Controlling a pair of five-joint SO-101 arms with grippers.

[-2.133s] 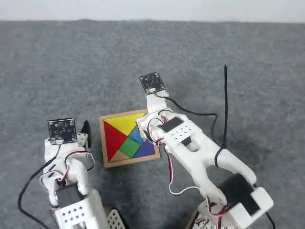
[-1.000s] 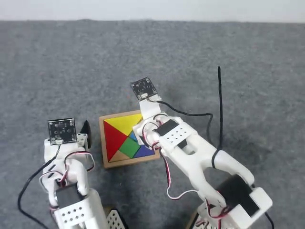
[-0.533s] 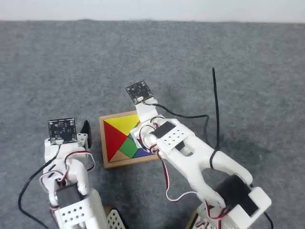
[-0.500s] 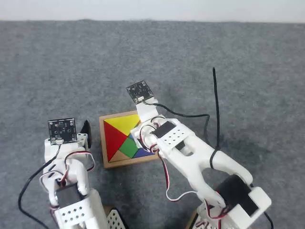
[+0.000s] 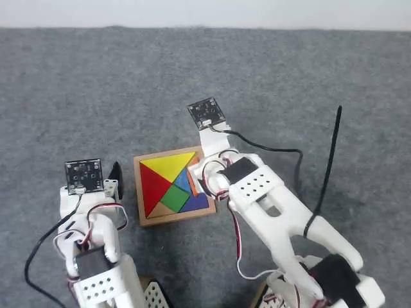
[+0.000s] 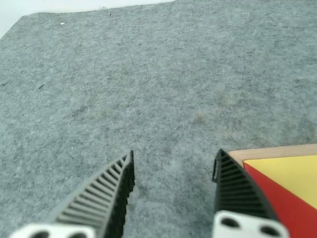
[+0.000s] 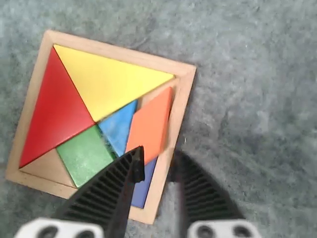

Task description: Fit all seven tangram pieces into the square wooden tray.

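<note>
- Since half a second earlier the right arm had swung back toward its own side. Its camera board [image 5: 207,113] sat further from the tray's middle, leaving more of the pieces uncovered. The left arm and the tray had not shifted.
- Right gripper [image 7: 156,153]: fingers parted by a narrow gap, nothing pinched between them. It hung over the tray's edge on that arm's side.
- Just beyond its fingertips lay the near end of the orange piece [image 7: 151,124]. This piece sat inside the tray along that same rim, with a thin strip of bare wood between it and the yellow triangle [image 7: 106,82].
- A dark blue piece [image 7: 148,181] showed under and between the fingers.
- The rest of the square wooden tray [image 7: 179,106] held the red triangle [image 7: 54,114], blue triangle [image 7: 119,129], green square [image 7: 84,153] and small tan triangle [image 7: 47,168], all lying flat, edges touching.
- Left gripper [image 6: 175,156]: fingers spread wide, holding nothing, low over the grey felt [image 5: 289,77]. One finger stood just beside a corner of the tray, apart from it.
- The tray lay between the two arms on the felt, nearer the right one.
- A black cable [image 5: 327,173] ran from the right arm's camera board and rose beside that arm.
- Markings on the two camera boards were too small to read.
</note>
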